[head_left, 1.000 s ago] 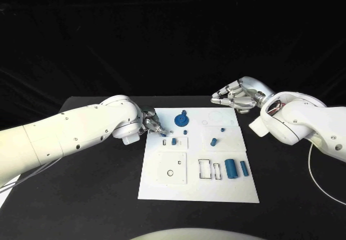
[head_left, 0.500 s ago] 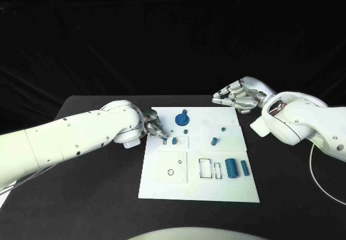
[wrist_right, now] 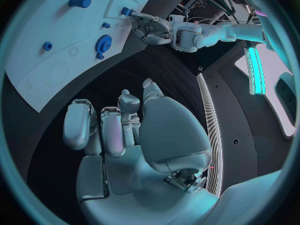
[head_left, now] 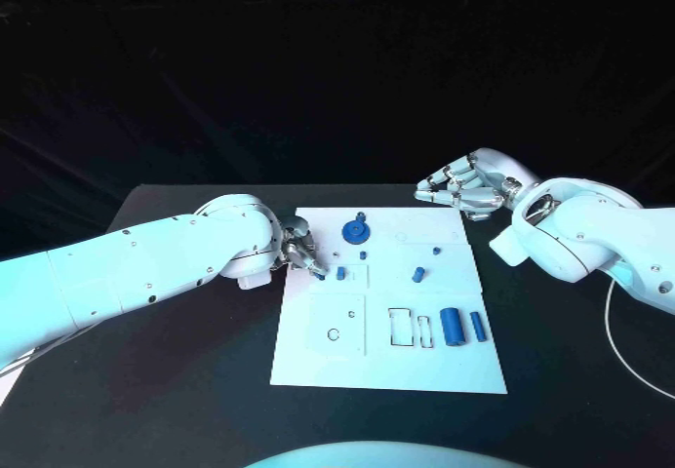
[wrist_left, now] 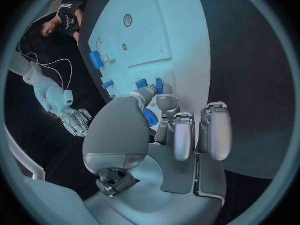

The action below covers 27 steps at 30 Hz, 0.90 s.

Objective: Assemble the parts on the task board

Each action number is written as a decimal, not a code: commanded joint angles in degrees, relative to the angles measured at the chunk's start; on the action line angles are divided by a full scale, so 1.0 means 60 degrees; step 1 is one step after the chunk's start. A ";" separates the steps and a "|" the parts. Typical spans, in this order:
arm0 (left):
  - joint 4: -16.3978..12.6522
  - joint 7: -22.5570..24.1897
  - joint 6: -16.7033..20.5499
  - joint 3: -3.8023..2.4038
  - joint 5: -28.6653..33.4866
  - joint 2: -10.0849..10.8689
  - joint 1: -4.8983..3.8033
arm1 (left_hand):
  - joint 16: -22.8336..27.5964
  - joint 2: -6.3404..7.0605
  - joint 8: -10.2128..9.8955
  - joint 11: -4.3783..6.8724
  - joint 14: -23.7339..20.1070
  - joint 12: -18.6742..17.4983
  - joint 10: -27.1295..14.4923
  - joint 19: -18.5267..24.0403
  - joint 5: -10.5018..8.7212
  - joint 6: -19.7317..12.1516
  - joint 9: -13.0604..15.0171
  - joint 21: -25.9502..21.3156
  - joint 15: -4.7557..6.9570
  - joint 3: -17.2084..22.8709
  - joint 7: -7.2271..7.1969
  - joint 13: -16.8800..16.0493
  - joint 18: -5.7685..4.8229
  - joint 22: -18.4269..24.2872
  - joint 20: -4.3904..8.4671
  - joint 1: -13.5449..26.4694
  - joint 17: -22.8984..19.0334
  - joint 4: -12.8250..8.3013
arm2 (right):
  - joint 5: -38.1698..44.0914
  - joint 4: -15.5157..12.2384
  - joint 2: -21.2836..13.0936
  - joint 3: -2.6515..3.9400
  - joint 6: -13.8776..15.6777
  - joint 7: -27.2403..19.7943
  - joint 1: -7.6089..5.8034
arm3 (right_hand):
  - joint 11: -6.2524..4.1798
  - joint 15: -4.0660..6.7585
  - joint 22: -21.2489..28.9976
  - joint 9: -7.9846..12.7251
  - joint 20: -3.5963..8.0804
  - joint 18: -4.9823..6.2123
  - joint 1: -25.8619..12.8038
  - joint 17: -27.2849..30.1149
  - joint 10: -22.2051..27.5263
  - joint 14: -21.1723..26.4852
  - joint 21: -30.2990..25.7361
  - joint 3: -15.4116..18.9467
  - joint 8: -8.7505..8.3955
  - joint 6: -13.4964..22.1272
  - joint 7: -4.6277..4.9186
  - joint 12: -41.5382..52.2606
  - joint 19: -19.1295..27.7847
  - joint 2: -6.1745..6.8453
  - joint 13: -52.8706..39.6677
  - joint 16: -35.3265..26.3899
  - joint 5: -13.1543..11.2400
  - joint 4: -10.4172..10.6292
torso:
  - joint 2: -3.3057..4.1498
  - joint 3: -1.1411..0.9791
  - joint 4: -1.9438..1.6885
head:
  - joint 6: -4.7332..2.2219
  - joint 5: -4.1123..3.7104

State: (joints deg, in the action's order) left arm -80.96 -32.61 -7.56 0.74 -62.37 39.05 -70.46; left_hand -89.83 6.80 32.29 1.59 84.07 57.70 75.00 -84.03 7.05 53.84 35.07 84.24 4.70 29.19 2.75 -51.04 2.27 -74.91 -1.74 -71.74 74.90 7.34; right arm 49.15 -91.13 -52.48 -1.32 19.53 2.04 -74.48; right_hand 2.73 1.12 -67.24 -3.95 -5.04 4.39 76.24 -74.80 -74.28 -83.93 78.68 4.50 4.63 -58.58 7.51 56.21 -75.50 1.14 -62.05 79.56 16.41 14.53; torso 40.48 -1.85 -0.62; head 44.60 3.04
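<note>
- Between the earlier frames and this one, the left hand [head_left: 299, 251] had drawn in slightly along the task board's [head_left: 317, 366] left edge, its fingertips settling by the small blue peg [head_left: 339, 275].
- Whether its fingers pinched a part I could not tell; they were bunched at the board.
- Beyond the board's far right corner, the right hand [head_left: 461, 187] hovered loosely curled, holding nothing.
- Seating that peg seemed the step in hand; next would come a straight, careful press downward.

Overhead head view, two wrist close-ups
</note>
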 commanded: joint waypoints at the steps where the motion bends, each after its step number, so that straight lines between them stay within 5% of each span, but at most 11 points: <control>1: -0.0027 -0.0226 -0.0560 0.0022 -0.0137 0.0027 0.0035 | -0.0029 -0.0053 0.0030 0.0009 0.0988 0.0060 0.0073 -0.0433 0.0054 0.0050 0.0013 0.0025 0.0021 0.1243 -0.0017 -0.0011 -0.0084 -0.1579 0.0041 -0.0029 0.2517 -0.1212 | 0.0009 -0.0002 0.0009 0.0000 -0.0145 -0.0099 0.0008 | -0.0014 0.0060 0.0009 0.0003 0.0024 0.0109 0.0015 0.0016 0.0076 -0.0491 -0.0065 0.0023 -0.0027 -0.0087 0.0005 0.0054 0.0060 -0.0047 0.0001 -0.0057 0.0045 -0.0038 | -0.0003 -0.0004 -0.0004 | 0.0014 0.0002; 16: -0.0025 -0.0315 -0.0607 0.0026 0.0011 -0.0046 0.0048 | -0.0029 -0.0037 0.0058 0.0017 0.0988 0.0145 0.0153 -0.0440 0.0068 0.0105 0.0008 0.0033 0.0026 0.1317 -0.0033 -0.0102 -0.0088 -0.1593 0.0047 0.0115 0.2517 -0.1175 | 0.0009 -0.0018 -0.0004 0.0000 -0.0153 -0.0112 0.0008 | -0.0014 0.0060 0.0009 0.0003 0.0024 0.0109 0.0015 0.0016 0.0076 -0.0491 -0.0065 0.0023 -0.0027 -0.0087 0.0005 0.0054 0.0060 -0.0047 0.0001 -0.0057 0.0045 -0.0038 | 0.0001 -0.0013 0.0013 | 0.0029 0.0005; 27: 0.0211 -0.0515 -0.0640 0.0076 0.0216 -0.0343 0.0047 | -0.0029 0.0022 0.0208 0.0148 0.0988 0.0332 0.0325 -0.0493 0.0018 0.0438 -0.0003 0.0102 0.0128 0.0800 -0.0224 -0.0282 -0.0111 -0.1684 0.0123 0.1180 0.2517 -0.0548 | 0.0009 -0.0036 -0.0011 0.0000 -0.0152 -0.0103 0.0008 | -0.0014 0.0060 0.0009 0.0003 0.0024 0.0109 0.0015 0.0016 0.0076 -0.0491 -0.0065 0.0023 -0.0027 -0.0087 0.0005 0.0054 0.0060 -0.0047 0.0001 -0.0057 0.0045 -0.0038 | -0.0003 -0.0012 0.0018 | 0.0037 -0.0005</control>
State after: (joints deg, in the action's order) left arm -79.61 -34.69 -9.04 0.74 -62.37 37.45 -70.69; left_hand -89.83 6.96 33.56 2.47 84.08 59.48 76.89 -84.04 7.28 55.42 35.25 84.49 5.12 33.94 2.20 -52.68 2.28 -74.91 -1.33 -64.95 74.94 3.86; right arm 49.10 -91.25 -52.57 -1.33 19.33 1.94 -74.46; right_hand 2.73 1.12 -67.24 -3.95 -5.04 4.39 76.24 -74.75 -74.28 -83.93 78.68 4.50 4.62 -58.58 7.51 56.21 -75.50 1.14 -62.05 79.56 16.41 14.54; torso 40.45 -1.92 -0.56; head 44.81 2.99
